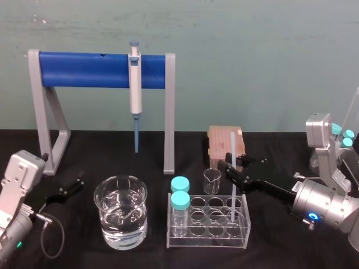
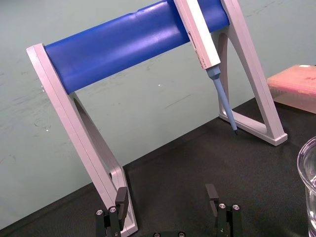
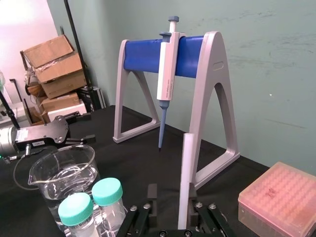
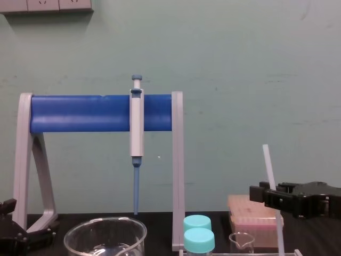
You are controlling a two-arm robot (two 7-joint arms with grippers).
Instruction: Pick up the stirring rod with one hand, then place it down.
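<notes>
The stirring rod (image 1: 233,168) stands nearly upright with its lower end in a well of the clear tube rack (image 1: 207,240). My right gripper (image 1: 227,164) reaches in from the right and sits around the rod at mid-height. In the right wrist view the rod (image 3: 187,173) rests against one finger, a clear gap separates it from the other finger (image 3: 153,191), and the jaws stand open. The chest view has the rod (image 4: 269,170) rising above the black gripper (image 4: 261,193). My left gripper (image 1: 78,182) rests open on the table at the left, beside the stand's foot, its fingers (image 2: 121,195) spread with nothing between them.
A white-and-blue pipette (image 1: 135,84) hangs on the grey-and-blue stand (image 1: 84,70). A water-filled beaker (image 1: 120,213) sits left of the rack. Two teal-capped vials (image 1: 180,196) stand in the rack's left end. A small glass beaker (image 1: 211,180) and a pink tip box (image 1: 224,140) lie behind it.
</notes>
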